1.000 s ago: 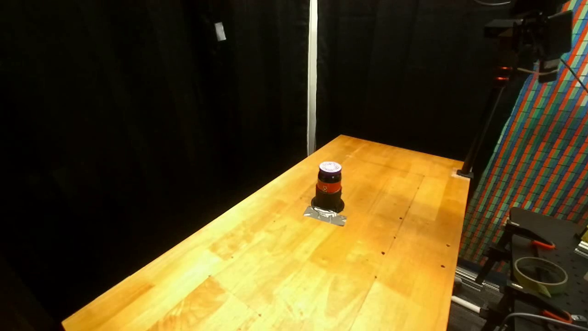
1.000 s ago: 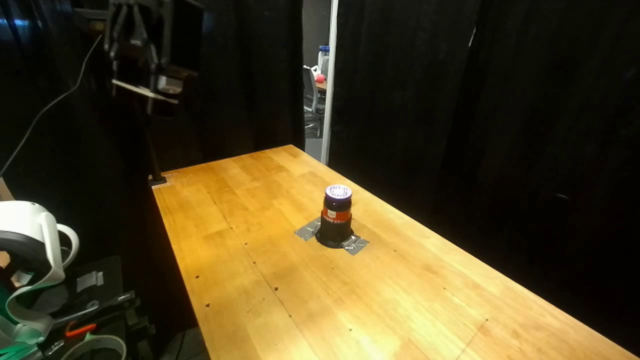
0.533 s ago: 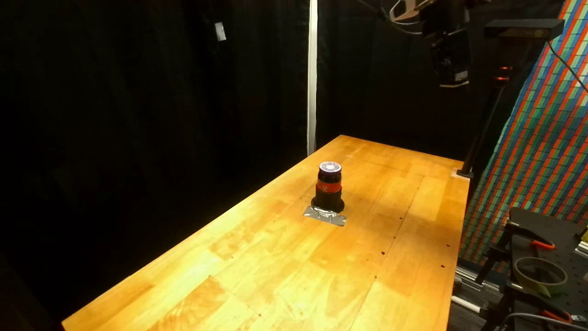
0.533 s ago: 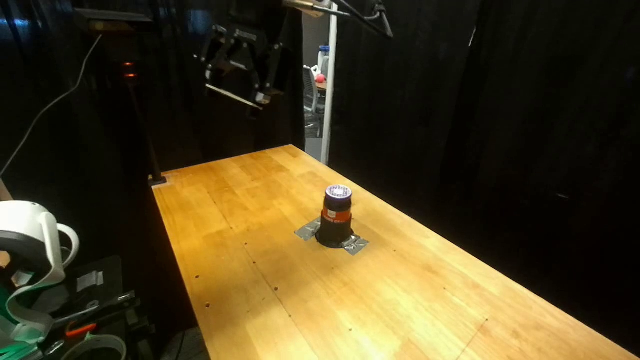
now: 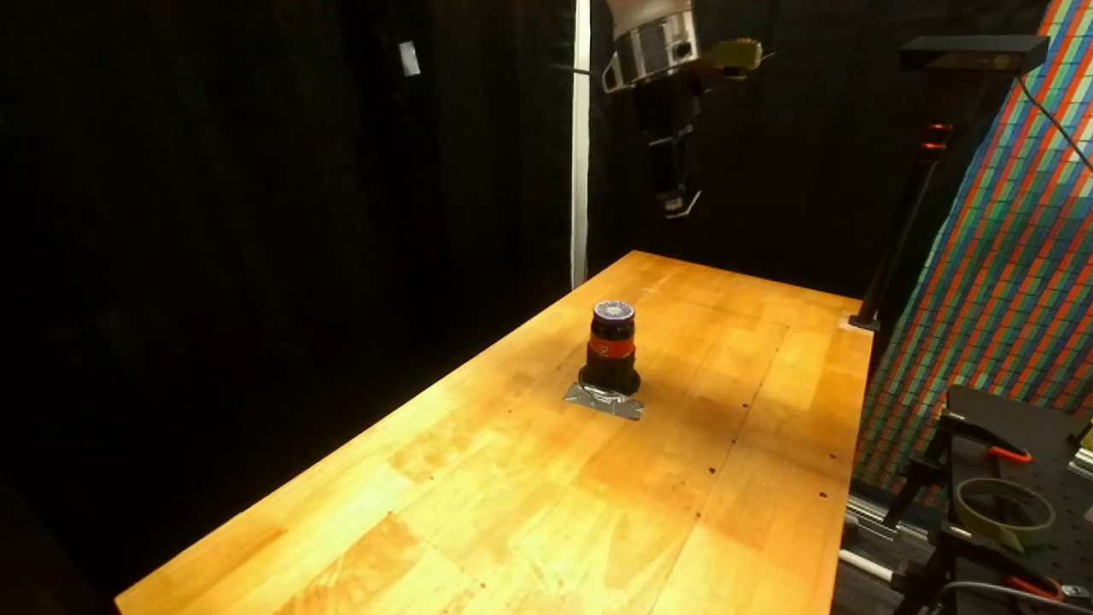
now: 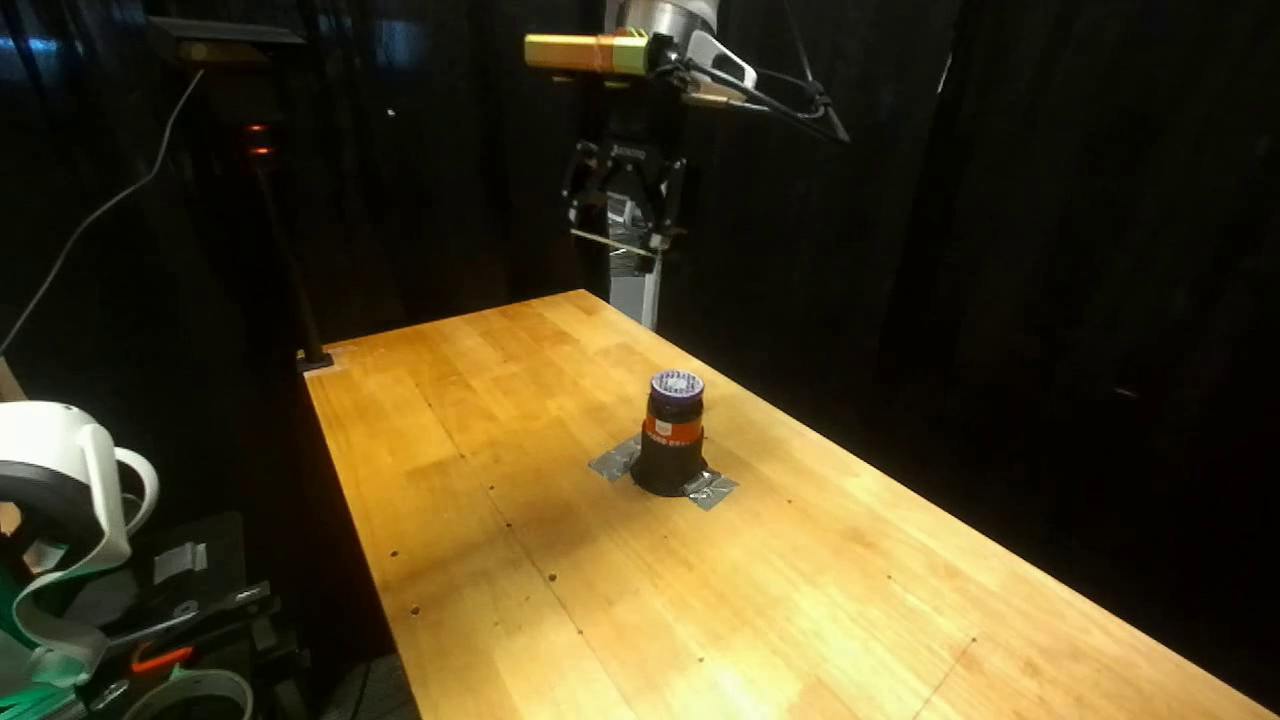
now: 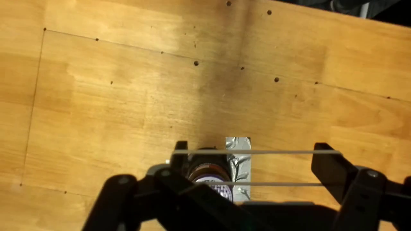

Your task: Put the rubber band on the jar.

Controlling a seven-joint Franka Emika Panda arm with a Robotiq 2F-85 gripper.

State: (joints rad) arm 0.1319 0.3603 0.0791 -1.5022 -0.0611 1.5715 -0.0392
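Your hand point(image 6: 615, 243) hangs over the worktop point(image 6: 450, 400), its fingers point(image 7: 332, 171) spread wide, with the rubber band point(image 7: 273, 152) looped around them and pulled into two straight strands. The jar point(image 6: 675, 412) stands upright below, well apart from the band, its lower part set in a black holder point(image 6: 668, 470) with strips of grey tape point(image 6: 712, 490) at the foot. In both exterior views you find it well in from the corners, nearer the long edge across from the corner that carries a black pole point(image 5: 897, 239). In your wrist view the hand hides part of its pale lid point(image 7: 224, 191); one strand passes before the holder, the other before the lid, and both before the tape. Its label point(image 6: 673, 431) shows orange-red in both exterior views. Beside the long edge that runs from the pole's corner, you have a roll of tape point(image 5: 1029, 531) lying on a dark side table point(image 5: 1025, 418).
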